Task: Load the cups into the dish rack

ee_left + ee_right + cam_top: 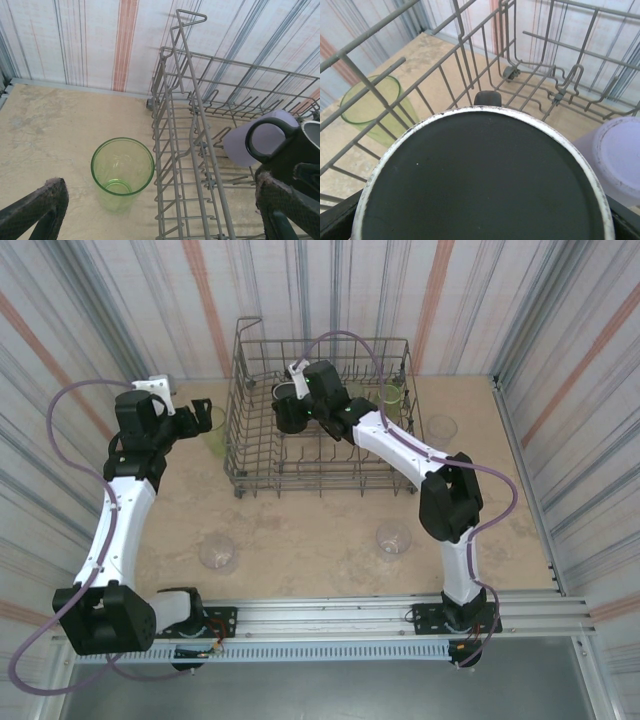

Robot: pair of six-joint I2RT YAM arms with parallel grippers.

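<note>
The left gripper's (pixel 160 216) fingers (pixel 35 210) were spread wide with nothing between them, one at the lower left corner of its wrist view and one at the lower right. Above the gap stood a yellow-green cup (pixel 122 172), upright and empty on the table (pixel 300 530), just left of the dish rack's (pixel 300 480) side wall and apart from both fingers. In the top view this cup sat at the left of the frame, just outside the rack.

The right gripper (pixel 291 415) was inside the rack, in the upper middle of the top view. Its fingers stood wide around a dark mug (pixel 480 175), whose round black face with a white rim took up most of the right wrist view. The fingertips were hidden behind the mug. In the left wrist view, the mug's black loop handle showed at the right.

Just beside the mug, a lavender cup (pixel 620 155) lay tilted among the rack's tines, at the right edge of the right wrist view. Whether the two touched could not be told. Another yellow-green cup (pixel 392 395) showed through the wires at the rack's upper right.

Three clear cups were on the table outside the rack. One (pixel 218 553) was at lower left and one (pixel 394 538) at lower centre. The third (pixel 441 427) was to the right of the rack.
</note>
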